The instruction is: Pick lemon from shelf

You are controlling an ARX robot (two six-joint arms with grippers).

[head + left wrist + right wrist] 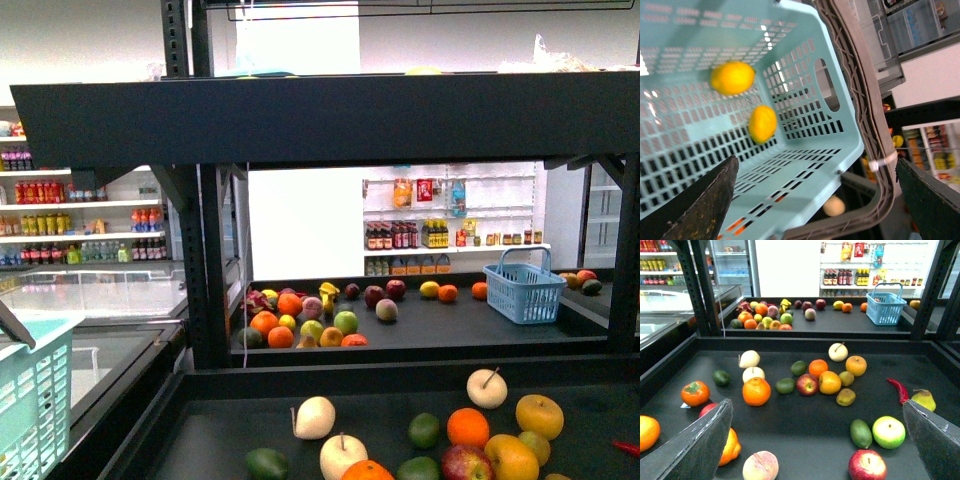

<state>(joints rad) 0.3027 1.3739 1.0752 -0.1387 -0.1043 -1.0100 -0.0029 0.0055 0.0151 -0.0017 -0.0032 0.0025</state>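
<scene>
**Right gripper open and empty, a yellow fruit waits just ahead of it**

The right gripper (817,404) is wide open. Its two fingers (700,440) stand far apart and nothing is between them. It hangs over the bottom tier of the black shelf (330,125), looking out over a lot of fruit.

The fruit I take for the lemon (830,382) is yellow-orange and a bit egg-shaped. I am not fully sure it is a lemon, as a rounder yellow fruit (856,365) sits a little farther off. The lemon lies straight out in front of the right gripper, close to the middle line between its fingers, with bare shelf between them. So the gripper needs to go forward and down, and hardly sideways at all.

In the front view the lemon (511,457) looks longer one way, slanting across the shelf, but I cannot tell this for sure. It is packed in tight. A red apple (808,384) touches it on one side, an orange (818,367) sits just behind it, and a small dull green fruit (846,377) is on the other side. The fingers may bump these.

The left gripper (816,162) is wide open too and holds nothing. It hangs over a pale blue basket (850,145) with two lemons (732,77) in it. So the right gripper is the one nearer the shelf lemon.
</scene>
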